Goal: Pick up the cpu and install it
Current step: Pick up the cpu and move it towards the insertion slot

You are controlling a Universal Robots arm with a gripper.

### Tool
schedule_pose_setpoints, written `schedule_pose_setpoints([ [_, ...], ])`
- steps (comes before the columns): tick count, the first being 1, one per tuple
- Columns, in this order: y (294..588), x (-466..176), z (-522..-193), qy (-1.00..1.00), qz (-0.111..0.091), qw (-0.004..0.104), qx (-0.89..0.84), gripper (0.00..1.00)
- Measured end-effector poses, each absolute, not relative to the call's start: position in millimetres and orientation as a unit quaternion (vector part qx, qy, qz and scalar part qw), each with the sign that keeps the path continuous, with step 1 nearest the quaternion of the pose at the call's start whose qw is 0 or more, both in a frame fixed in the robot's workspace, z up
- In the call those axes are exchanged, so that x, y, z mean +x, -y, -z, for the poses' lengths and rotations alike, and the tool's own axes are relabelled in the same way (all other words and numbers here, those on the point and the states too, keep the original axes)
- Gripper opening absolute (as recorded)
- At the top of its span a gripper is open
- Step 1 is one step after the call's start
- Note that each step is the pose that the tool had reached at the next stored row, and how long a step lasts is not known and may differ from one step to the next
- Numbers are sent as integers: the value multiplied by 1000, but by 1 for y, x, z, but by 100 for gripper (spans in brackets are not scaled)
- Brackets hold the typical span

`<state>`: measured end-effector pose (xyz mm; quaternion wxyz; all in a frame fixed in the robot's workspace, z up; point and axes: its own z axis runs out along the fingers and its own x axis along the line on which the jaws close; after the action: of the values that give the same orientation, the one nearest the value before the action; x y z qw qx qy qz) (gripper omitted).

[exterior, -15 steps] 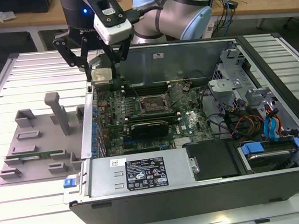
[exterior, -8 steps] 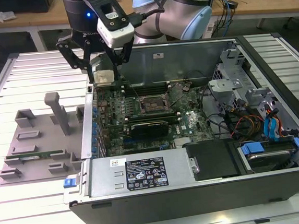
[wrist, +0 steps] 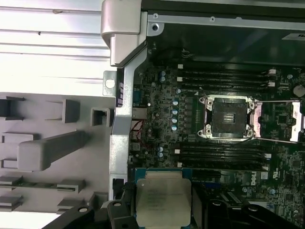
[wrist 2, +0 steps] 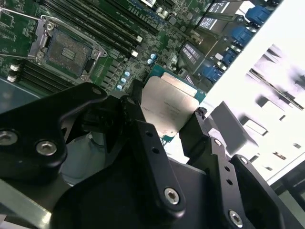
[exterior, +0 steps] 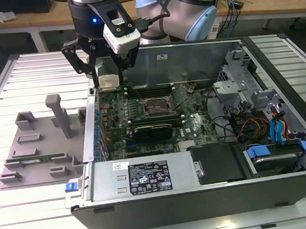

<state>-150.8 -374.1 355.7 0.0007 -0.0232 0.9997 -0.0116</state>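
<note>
My gripper (exterior: 110, 82) is shut on the cpu (exterior: 108, 81), a flat square chip with a silvery top plate. It holds the chip in the air above the wall of the open computer case (exterior: 150, 200) on the exterior view's left. In both wrist views the cpu (wrist 2: 169, 105) (wrist: 163, 198) sits flat between the two black fingers (wrist 2: 143, 129), gripped at opposite edges. The black motherboard socket (exterior: 159, 107) (wrist: 228, 118) (wrist 2: 66, 50) lies open and bare, off to one side of the chip and lower down.
A grey fixture tray (exterior: 42, 140) with an upright post (exterior: 61, 114) stands on the slatted table, on the exterior view's left of the case. Memory slots (wrist: 224, 152) flank the socket. Drive bays and cables (exterior: 261, 126) fill the case's other end.
</note>
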Motion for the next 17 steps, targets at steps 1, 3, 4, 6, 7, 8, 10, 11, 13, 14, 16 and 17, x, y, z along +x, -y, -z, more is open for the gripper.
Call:
schedule_pose_setpoints([
  [1,374,-150,-354,-1000,12,1,-23,55],
  [3,374,-149,-352,-1000,12,1,-23,55],
  [4,374,-149,-351,-1000,12,1,-23,55],
  [6,374,-148,-348,-1000,12,1,-23,55],
  [7,374,-148,-347,-1000,12,1,-23,55],
  [8,373,-147,-346,-1000,12,1,-23,55],
  [10,371,-147,-345,-1000,12,1,-23,55],
  [11,366,-146,-341,-1000,12,1,-23,55],
  [13,365,-144,-329,-1000,12,1,-23,55],
  [14,364,-143,-328,-1000,12,1,-23,55],
  [16,361,-142,-326,-1000,12,1,-23,55],
  [17,360,-141,-326,-1000,12,0,-23,55],
])
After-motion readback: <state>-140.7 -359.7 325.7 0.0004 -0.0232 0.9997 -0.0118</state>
